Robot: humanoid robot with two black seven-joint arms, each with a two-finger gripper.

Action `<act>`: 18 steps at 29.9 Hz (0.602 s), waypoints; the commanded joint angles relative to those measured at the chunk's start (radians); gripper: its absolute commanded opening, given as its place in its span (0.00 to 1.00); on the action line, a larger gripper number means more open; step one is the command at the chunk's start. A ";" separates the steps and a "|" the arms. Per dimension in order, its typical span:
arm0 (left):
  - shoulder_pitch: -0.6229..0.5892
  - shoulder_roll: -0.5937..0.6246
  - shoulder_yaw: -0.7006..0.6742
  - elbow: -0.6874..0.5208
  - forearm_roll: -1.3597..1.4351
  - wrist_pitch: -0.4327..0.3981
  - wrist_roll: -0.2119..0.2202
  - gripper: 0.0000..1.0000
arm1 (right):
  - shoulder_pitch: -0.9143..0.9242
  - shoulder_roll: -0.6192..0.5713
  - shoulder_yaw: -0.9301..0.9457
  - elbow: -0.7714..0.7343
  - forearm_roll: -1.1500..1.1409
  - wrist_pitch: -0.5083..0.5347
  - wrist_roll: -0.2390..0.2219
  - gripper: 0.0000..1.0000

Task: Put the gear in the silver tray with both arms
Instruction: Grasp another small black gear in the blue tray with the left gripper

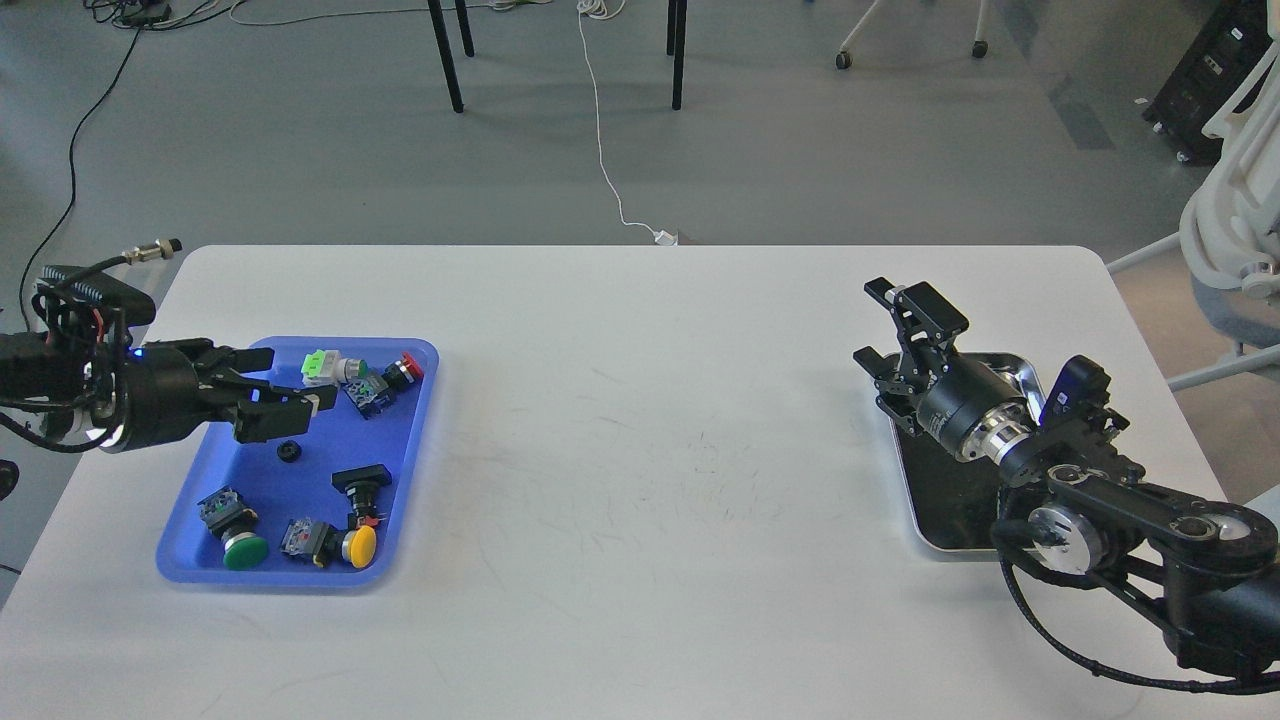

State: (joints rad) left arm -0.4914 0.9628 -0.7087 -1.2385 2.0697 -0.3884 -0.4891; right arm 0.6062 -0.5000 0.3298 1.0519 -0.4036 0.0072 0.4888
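Note:
A small black gear (289, 451) lies in the blue plastic tray (240, 480) at the left. My left gripper (272, 388) reaches in from the left, over the tray's far part. It is open and empty, with its fingertips above the gear. The silver tray (945, 549) with its black inner surface sits at the right, mostly covered by my right arm. My right gripper (893, 333) is open and empty over the tray's far left corner, pointing up and left.
The blue tray also holds several push-button switches with green (244, 550), yellow (362, 545) and red (411, 366) caps. A white chair (1235, 230) stands off the table's right edge. Chair legs and cables lie on the floor beyond the table.

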 commanded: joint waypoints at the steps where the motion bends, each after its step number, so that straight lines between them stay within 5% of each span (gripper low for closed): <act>1: -0.068 0.014 0.113 0.033 0.018 0.000 0.000 0.94 | 0.000 0.001 0.000 -0.001 -0.001 -0.001 0.000 0.97; 7: -0.171 -0.024 0.296 0.109 0.036 0.000 0.000 0.86 | -0.002 0.001 0.000 -0.001 0.000 -0.006 0.000 0.97; 18: -0.181 -0.096 0.321 0.215 0.040 0.000 0.000 0.77 | -0.003 0.000 0.000 0.000 0.000 -0.006 0.000 0.97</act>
State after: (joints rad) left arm -0.6731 0.8872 -0.3889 -1.0471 2.1085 -0.3881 -0.4885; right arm 0.6029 -0.5001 0.3298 1.0532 -0.4035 0.0013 0.4888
